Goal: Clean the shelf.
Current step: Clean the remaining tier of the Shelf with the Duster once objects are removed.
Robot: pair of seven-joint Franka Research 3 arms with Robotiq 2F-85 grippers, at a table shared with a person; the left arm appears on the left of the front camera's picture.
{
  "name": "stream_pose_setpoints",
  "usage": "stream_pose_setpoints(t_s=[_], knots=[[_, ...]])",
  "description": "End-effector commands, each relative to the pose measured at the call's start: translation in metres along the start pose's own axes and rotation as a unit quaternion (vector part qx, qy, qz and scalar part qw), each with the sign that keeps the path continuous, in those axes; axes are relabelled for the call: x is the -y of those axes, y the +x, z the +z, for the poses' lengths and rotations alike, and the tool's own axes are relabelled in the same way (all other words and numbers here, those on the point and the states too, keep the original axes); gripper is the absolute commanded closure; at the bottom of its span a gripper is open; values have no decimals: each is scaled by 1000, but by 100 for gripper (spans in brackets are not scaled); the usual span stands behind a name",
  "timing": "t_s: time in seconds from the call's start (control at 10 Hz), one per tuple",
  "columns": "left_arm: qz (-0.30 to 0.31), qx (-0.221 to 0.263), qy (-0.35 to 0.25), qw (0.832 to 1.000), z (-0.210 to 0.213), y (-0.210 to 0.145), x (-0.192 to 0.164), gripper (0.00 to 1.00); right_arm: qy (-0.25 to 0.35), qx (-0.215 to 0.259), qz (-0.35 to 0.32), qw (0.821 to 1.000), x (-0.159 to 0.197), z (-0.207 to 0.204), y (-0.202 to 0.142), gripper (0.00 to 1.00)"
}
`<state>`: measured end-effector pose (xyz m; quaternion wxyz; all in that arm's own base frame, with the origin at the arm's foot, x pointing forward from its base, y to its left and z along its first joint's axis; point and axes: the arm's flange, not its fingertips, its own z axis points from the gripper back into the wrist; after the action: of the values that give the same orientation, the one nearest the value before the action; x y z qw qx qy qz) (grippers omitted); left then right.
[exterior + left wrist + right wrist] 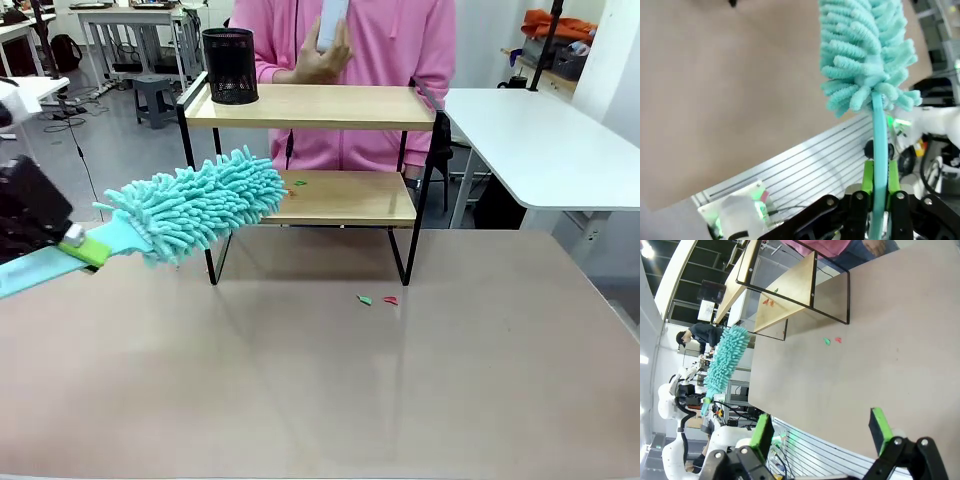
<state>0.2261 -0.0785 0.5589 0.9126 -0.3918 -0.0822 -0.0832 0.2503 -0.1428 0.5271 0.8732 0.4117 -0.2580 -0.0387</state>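
The shelf (330,106) is set at the far side of the brown table (300,400), its open front turned toward the robot, presumably so that both boards can be reached from this side; a black mesh pen cup (230,65) is placed on the left end of the top board; behind the shelf a person's hand (322,58) is raised with a white object in it, which cannot be identified. Small green and red scraps (298,183) are seen on the left part of the lower board, and two more lie on the table in front of the shelf, close to its front right leg.

A teal chenille duster (200,205) is held roughly level with the lower board, its fluffy head pointed at that board's front left corner, a pose judged to suit a sweep along the wood toward the scraps; whether the fibres are touching the board cannot be told.

The jaws of the left gripper (85,250) are clamped tight on the duster's flat handle; in the left wrist view the handle is seen running up between the green pads (867,175), pinched on both faces. The jaws of the right gripper (822,432) are spread wide with nothing between or against them; it is kept above the near part of the table, well apart from the shelf, probably to leave the sweeping side free.
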Motion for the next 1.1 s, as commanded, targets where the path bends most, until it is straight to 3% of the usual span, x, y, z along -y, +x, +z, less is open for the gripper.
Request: stream_pose_setpoints(t_s=[0.0,0.3,0.4,0.8,1.0], knots=[[-17,-5,-7,1000,9,-12,7,100,14,6,12,1000,1,-2,1,0],[-17,-5,-7,1000,9,-12,7,100,14,6,12,1000,1,-2,1,0],[-10,-5,0,1000,2,-4,3,88,14,6,12,1000,1,-2,1,0],[-8,43,5,999,-18,47,2,88,14,6,12,1000,1,-2,1,0],[12,39,18,999,-36,69,-6,88,14,6,12,1000,1,-2,1,0]])
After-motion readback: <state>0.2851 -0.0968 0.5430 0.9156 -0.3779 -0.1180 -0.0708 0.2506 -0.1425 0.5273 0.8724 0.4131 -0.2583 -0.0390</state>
